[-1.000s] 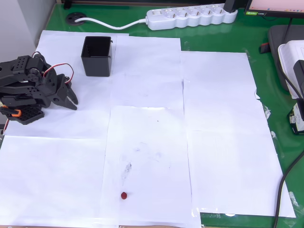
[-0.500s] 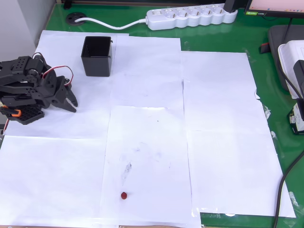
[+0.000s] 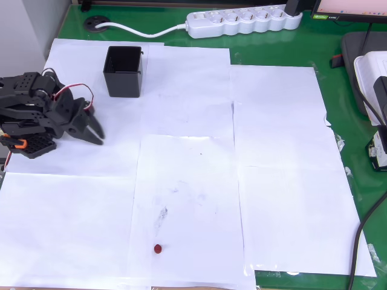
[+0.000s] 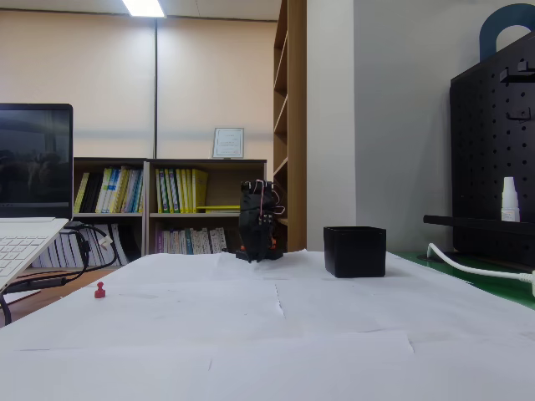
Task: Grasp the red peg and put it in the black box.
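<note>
From above, the black arm sits folded at the left edge of the white paper sheets (image 3: 187,181), its gripper (image 3: 91,129) pointing right over the paper with nothing between the fingers; the tips look close together, but I cannot tell how wide they stand. The black box (image 3: 123,71) stands upright just up and right of the gripper, near the far left corner of the paper, apart from the arm. The red peg (image 3: 157,248) lies alone close to the near edge of the sheets, well apart from both gripper and box, with bare paper all around it. A white power strip (image 3: 245,20) lies along the far edge on the green mat (image 3: 338,121).

In the fixed view the peg (image 4: 99,290) sits at the left edge of the table, the box (image 4: 354,251) right of the arm (image 4: 260,221).
</note>
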Controlling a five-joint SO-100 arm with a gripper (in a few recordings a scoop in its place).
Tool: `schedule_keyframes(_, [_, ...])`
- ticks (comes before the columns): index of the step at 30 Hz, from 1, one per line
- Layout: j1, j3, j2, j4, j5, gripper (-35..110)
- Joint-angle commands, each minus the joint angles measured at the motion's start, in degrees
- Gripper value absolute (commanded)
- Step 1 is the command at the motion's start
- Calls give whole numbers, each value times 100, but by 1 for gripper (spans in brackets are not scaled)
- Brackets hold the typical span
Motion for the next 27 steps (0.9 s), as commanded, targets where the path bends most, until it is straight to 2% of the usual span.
schedule_keyframes(1, [571,633,712,-967,-114,0])
schedule_keyframes(8, [1213,1942,1969,-1424,149,0])
schedule_keyframes(11, [1635,2101,2751,-2435,123,0])
schedule_keyframes(18, [2391,1573,4641,-6126,9,0])
schedule_keyframes(23, [2689,1898,5511,-6460,35,0])
schedule_keyframes(27, [2971,2101,6574,-7277,-105,0])
